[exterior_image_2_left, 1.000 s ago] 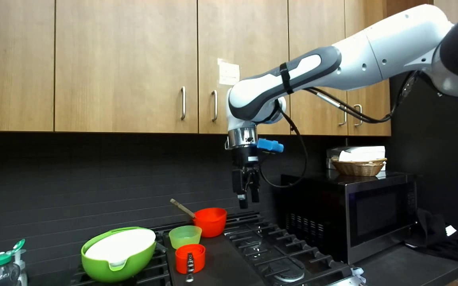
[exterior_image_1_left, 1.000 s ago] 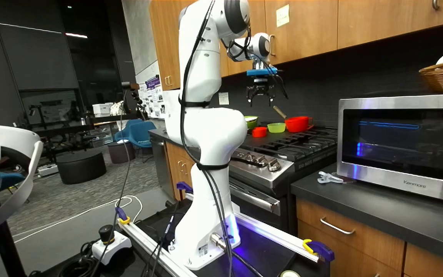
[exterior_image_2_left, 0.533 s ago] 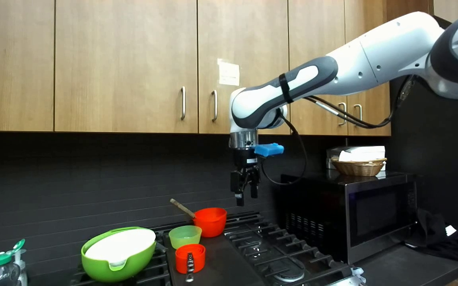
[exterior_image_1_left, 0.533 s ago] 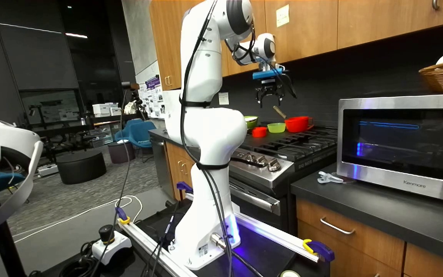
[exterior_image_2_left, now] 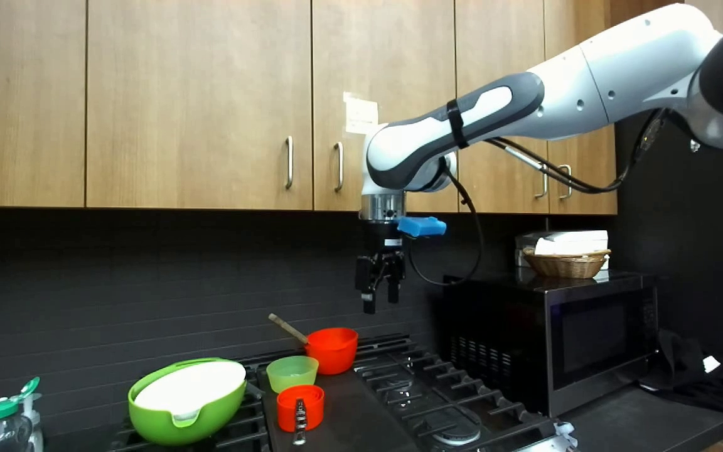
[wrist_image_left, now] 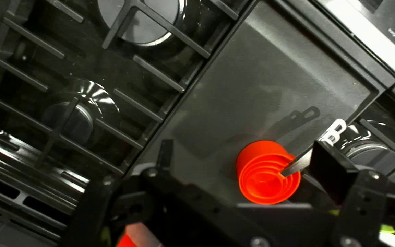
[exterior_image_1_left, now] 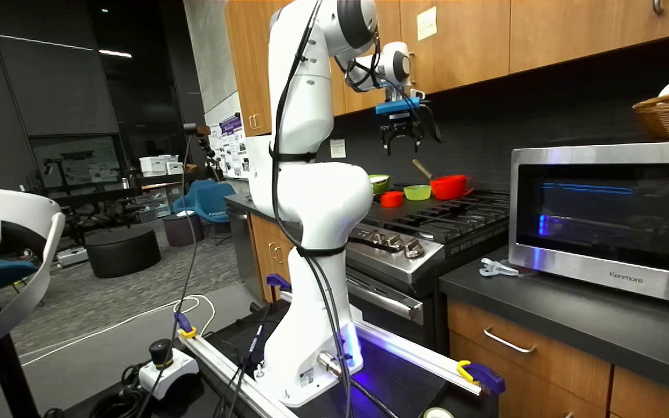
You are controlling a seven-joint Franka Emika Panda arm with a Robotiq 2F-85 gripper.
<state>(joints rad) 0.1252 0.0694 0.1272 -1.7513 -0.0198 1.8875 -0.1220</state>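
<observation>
My gripper (exterior_image_2_left: pixel 381 302) hangs in the air above the stove, its fingers pointing down and apart, with nothing between them. In the wrist view the fingers (wrist_image_left: pixel 331 168) stand wide on either side of a nest of red measuring cups (wrist_image_left: pixel 265 171), which lies well below and is not touched. The cups' metal handles (wrist_image_left: pixel 333 132) stick out past the griddle's edge. Both exterior views show a translucent green bowl (exterior_image_2_left: pixel 291 375) behind the cups and a red pot (exterior_image_2_left: pixel 332 351) with a wooden handle (exterior_image_2_left: pixel 287 328) leaning from it. A larger green bowl (exterior_image_2_left: pixel 179 417) with a white inside sits at the side.
Black burner grates (wrist_image_left: pixel 129 103) flank the dark griddle (wrist_image_left: pixel 245 89). Overhead run wooden cabinets (exterior_image_2_left: pixel 198 107), close to the arm. A microwave (exterior_image_2_left: pixel 600 345) with a wicker basket (exterior_image_2_left: pixel 565 263) on top stands beside the stove. Soap bottles (exterior_image_2_left: pixel 4 424) are at the opposite side.
My gripper has risen slightly and shifted a little, swinging one way and partly back in an exterior view. It stays open. The cups, bowls and pot have not moved.
</observation>
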